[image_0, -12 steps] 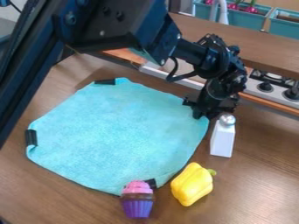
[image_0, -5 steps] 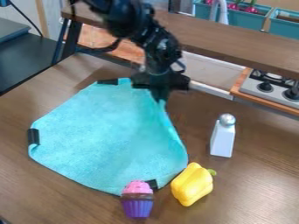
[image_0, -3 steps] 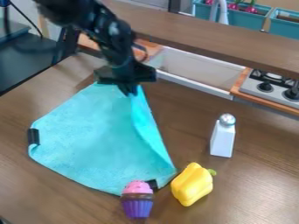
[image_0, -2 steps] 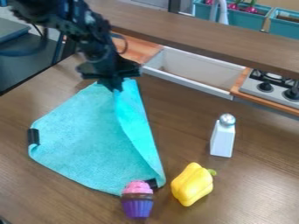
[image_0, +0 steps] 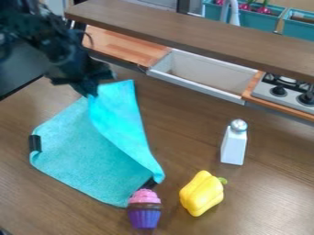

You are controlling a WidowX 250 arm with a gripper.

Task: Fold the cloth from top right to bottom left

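At the upper left, the gripper [image_0: 89, 91] is shut on the corner of the turquoise cloth [image_0: 86, 149]. It holds that corner raised above the cloth's upper left edge. From there a brighter flap slants down over the part lying on the table, reaching a rounded fold near the cupcake. A black clip [image_0: 35, 143] sits on the cloth's left corner, and another black clip [image_0: 148, 184] shows at its lower right edge.
A pink and purple cupcake [image_0: 144, 209] stands against the cloth's bottom edge. Right of it lies a yellow pepper [image_0: 202, 193], with a white shaker [image_0: 233, 142] farther right. A raised wooden shelf [image_0: 184, 34], a white sink [image_0: 205, 73] and a stove [image_0: 287, 90] line the back.
The gripper has moved left from the cloth's right side with the corner, sweeping down slightly of late. The right side has lifted and folded over leftward, uncovering table beside the pepper and shaker.
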